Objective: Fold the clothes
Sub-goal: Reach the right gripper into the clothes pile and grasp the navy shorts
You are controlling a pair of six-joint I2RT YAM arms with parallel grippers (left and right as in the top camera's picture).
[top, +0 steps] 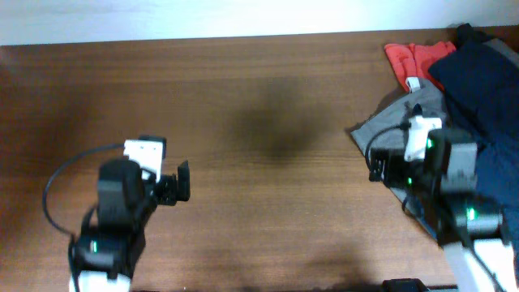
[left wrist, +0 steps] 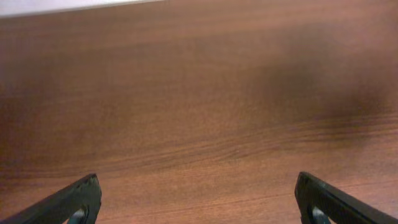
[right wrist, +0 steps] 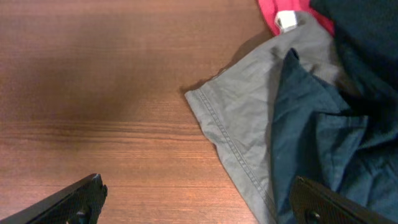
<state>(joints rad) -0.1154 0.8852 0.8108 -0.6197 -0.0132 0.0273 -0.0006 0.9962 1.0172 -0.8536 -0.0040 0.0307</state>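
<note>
The dark navy shorts (top: 486,89) lie crumpled at the far right of the table, on top of a light grey garment. In the right wrist view the navy cloth (right wrist: 317,130) covers the right side. My right gripper (top: 379,166) (right wrist: 198,202) is open and empty, high over the grey garment's hem, with its right finger over the navy cloth. My left gripper (top: 180,180) (left wrist: 198,199) is open and empty over bare wood at the left, far from the clothes.
A light grey garment (top: 381,122) (right wrist: 249,112) lies under the shorts, its hemmed corner pointing left. A small red-orange garment (top: 409,58) (right wrist: 273,12) with a white tag lies at the back right. The brown wooden table (top: 268,122) reaches a white far edge.
</note>
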